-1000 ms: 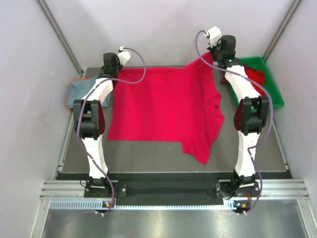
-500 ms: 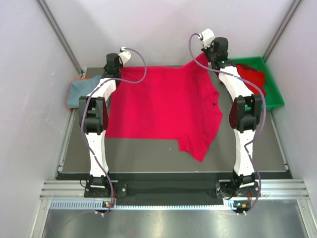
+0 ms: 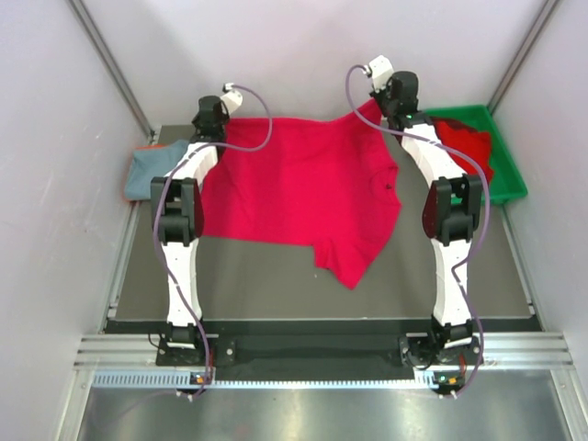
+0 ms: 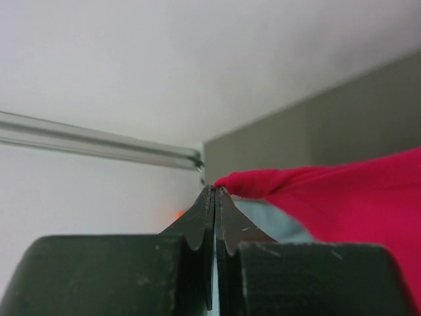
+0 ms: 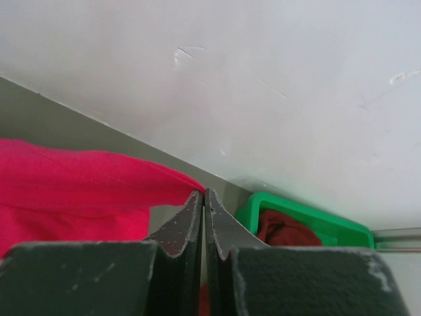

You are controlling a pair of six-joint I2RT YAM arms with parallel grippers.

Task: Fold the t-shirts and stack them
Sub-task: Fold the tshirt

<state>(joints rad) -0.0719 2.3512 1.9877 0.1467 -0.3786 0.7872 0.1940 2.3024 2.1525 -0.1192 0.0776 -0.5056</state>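
A bright red t-shirt [image 3: 299, 188] is stretched between my grippers, its far edge held up off the dark table, one sleeve trailing toward the near side. My left gripper [image 3: 217, 129] is shut on its far left corner, and the pinched red cloth [image 4: 329, 191] shows at the tips [image 4: 216, 189]. My right gripper [image 3: 381, 106] is shut on the far right corner, slightly lifted, with the red cloth [image 5: 79, 191] at its tips [image 5: 202, 192]. A grey-blue t-shirt [image 3: 142, 170] lies folded at the table's left edge. A darker red t-shirt [image 3: 464, 138] sits in the bin.
The green plastic bin [image 3: 501, 175] stands at the far right of the table, also seen in the right wrist view [image 5: 296, 214]. White walls enclose the table at the back and on both sides. Bare dark table [image 3: 276, 285] shows along the near side.
The left arm has reached farther toward the back wall, dragging the red t-shirt away from the near edge. The right gripper has also shifted left. Both grips stay shut.
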